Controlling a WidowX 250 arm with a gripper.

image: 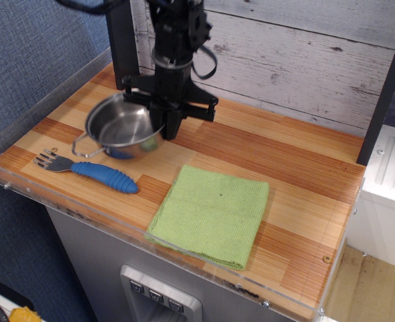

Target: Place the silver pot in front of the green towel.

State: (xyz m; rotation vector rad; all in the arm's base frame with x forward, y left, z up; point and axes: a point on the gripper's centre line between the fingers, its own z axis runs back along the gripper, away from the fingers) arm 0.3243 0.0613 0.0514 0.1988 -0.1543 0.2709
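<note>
The silver pot [120,127] is a shallow shiny steel pot with a wire loop handle on its left. It hangs tilted just above the wooden counter at the back left. My black gripper [168,129] is shut on the pot's right rim and holds it up. The green towel [210,213] lies flat at the front middle of the counter, to the right of and nearer than the pot. Pot and towel are apart.
A fork with a blue ribbed handle [90,170] lies on the counter in front of the pot. A clear acrylic rim [63,194] runs along the counter's front and right edges. A white plank wall [291,54] stands behind.
</note>
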